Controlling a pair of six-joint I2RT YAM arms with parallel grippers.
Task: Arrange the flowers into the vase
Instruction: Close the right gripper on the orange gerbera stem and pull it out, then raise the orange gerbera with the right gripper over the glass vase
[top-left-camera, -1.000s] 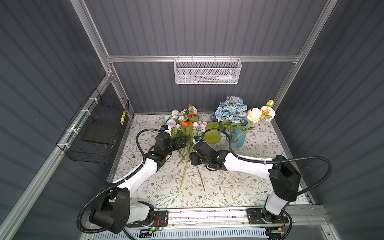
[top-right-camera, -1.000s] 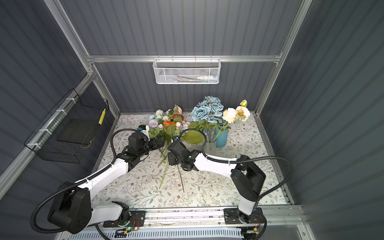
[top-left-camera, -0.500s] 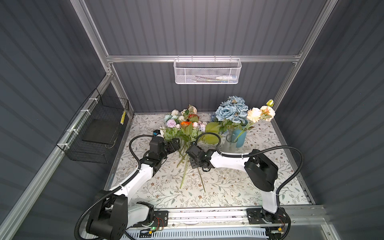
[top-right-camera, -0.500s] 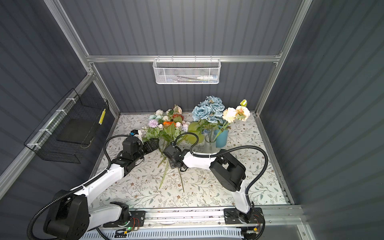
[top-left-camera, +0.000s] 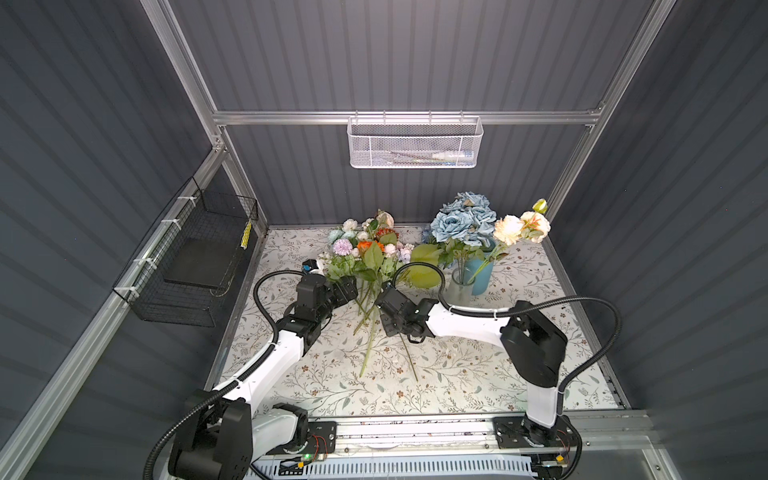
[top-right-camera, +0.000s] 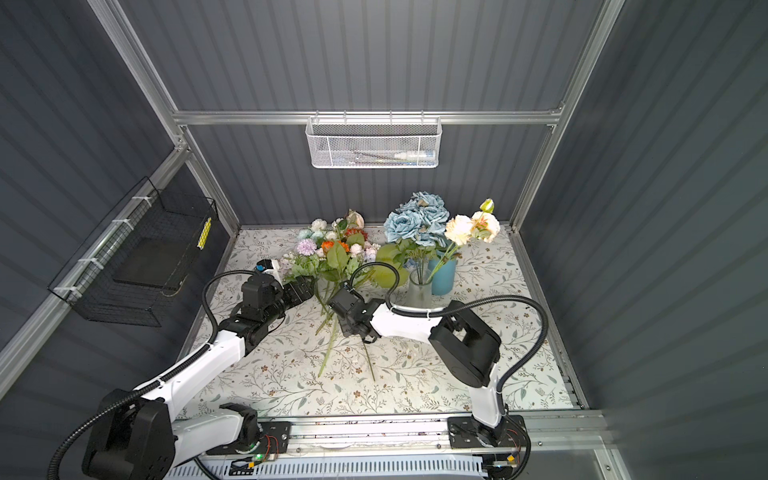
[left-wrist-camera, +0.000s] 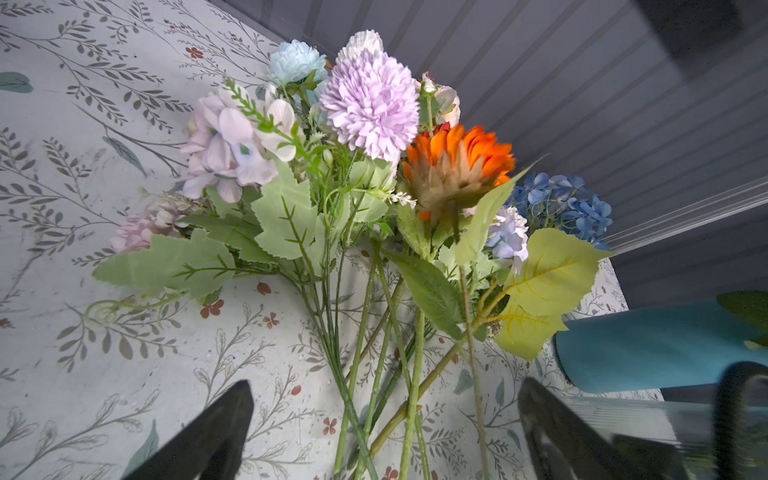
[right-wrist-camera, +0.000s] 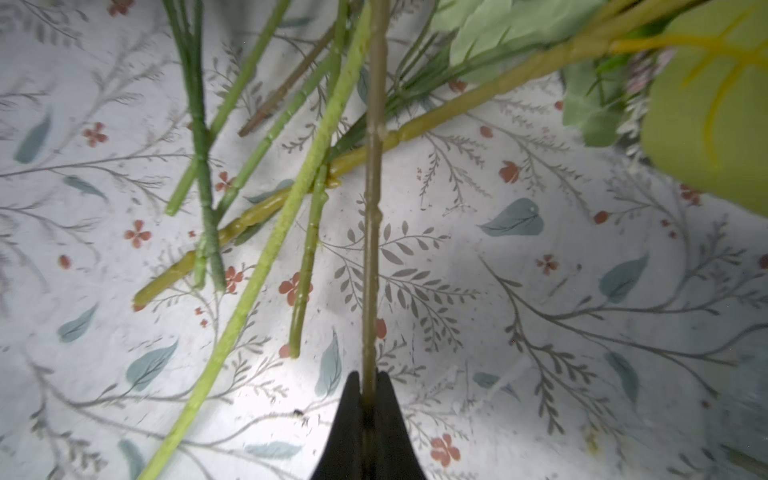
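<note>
Broadly, the floral-patterned table (top-left-camera: 457, 374) carries everything. A loose heap of flowers (top-left-camera: 370, 257) lies on it near the glass vase (top-left-camera: 460, 286), on that vase's left-arm side, with blossoms toward the back wall and stems crossing one another. Above the glass vase and the teal vase (top-left-camera: 484, 274) just beside it, blue roses (top-left-camera: 463, 222) and cream blooms (top-left-camera: 519, 226) already stand; which stem sits in which vase I cannot tell. The left gripper (left-wrist-camera: 385, 382) waits on the heap's far side from the glass vase, its jaws spread wide and holding nothing. The right gripper (right-wrist-camera: 365, 376), between the heap and the glass vase, is pressed together on one thin olive stem (right-wrist-camera: 370, 249), partway along it.

The step in hand looks like drawing that stem out. It seems to lie over a thicker yellow-green stem (right-wrist-camera: 415, 126), so a slow, straight lift should free it. Its leaves may snag their neighbours, and the left gripper could pin the heap down. Then the cut end needs turning down toward the glass vase's mouth and aiming at a gap. That calls for a gentle hand, since a crowded, light vase could tip.
</note>
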